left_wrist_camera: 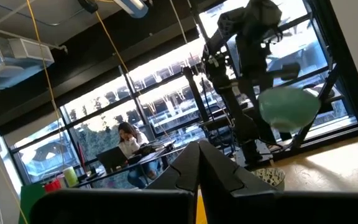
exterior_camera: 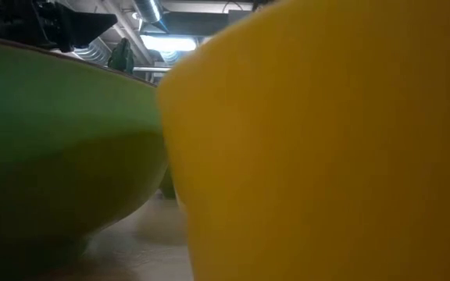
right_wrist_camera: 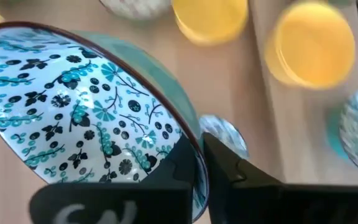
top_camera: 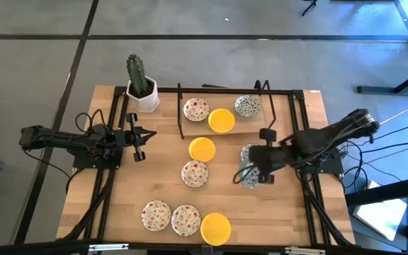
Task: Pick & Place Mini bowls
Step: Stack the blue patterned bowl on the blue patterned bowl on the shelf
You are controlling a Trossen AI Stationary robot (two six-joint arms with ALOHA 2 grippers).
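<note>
We find the right gripper closed on the rim of a teal-patterned bowl, held tilted above the wooden table at about 3 o'clock from its centre, over a second teal bowl. We judge the task partly done: three bowls, a red-speckled one, a yellow one and a teal one, sit on the raised board at 12 o'clock, if that is the goal. Left on the table are a yellow bowl and a speckled bowl near centre, and two speckled bowls and a yellow one at 6 o'clock. The bowls are round, shallow and glossy, seemingly glazed; the held one has a dark rim. The left gripper waits shut and empty at 9 o'clock, near the cactus pot.
</note>
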